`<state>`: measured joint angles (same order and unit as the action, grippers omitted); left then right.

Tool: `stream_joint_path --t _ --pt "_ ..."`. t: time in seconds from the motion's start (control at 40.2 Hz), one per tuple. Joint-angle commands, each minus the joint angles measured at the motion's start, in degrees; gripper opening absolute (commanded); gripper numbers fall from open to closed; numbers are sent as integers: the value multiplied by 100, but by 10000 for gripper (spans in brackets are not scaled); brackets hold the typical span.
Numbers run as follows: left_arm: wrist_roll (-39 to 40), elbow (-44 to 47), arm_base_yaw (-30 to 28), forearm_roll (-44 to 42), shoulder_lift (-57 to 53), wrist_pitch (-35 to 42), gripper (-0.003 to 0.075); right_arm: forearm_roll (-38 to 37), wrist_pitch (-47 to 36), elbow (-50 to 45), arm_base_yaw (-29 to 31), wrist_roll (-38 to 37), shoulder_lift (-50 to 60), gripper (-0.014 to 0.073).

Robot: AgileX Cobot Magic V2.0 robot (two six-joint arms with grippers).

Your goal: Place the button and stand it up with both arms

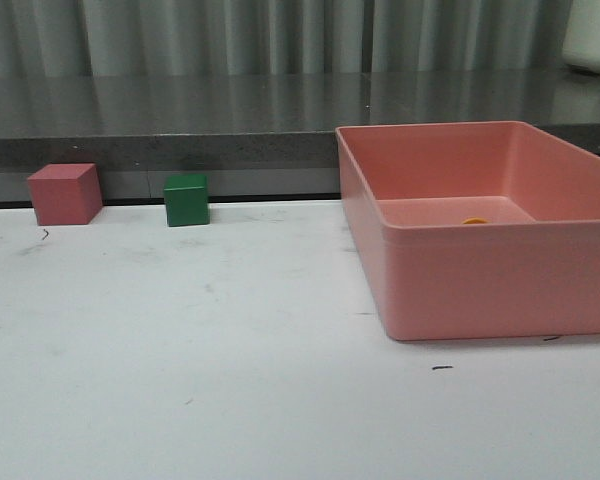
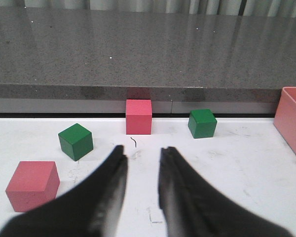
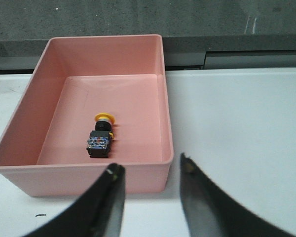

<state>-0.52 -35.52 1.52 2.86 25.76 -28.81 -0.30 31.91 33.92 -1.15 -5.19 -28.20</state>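
Button (image 3: 101,137) lies on its side inside the pink box (image 3: 138,175). Both grippers, left (image 2: 140,170) and right (image 3: 150,185), are apart, holding nothing. Next, I think, right reaches in to grab it.

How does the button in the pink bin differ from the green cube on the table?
The button lies on its side inside the pink bin; the green cube stands flat on the white table. The button has a yellow cap, black body and bluish base; the cube is plain green. Neither is held.
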Motion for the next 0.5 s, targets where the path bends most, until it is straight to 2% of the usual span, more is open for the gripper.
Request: stream_joint_path --t 0.0,0.05,0.1,0.473 --pt "-1 -158 35 52 70 401 489 -104 -384 218 15 56 -67 506" --pt "-1 -158 35 52 70 423 554 -104 -384 218 15 56 -67 519" --pt "-1 -158 35 52 70 423 577 -104 -384 218 15 56 -67 519" --pt "-1 -158 35 52 70 423 563 -98 -384 218 15 56 -67 519"
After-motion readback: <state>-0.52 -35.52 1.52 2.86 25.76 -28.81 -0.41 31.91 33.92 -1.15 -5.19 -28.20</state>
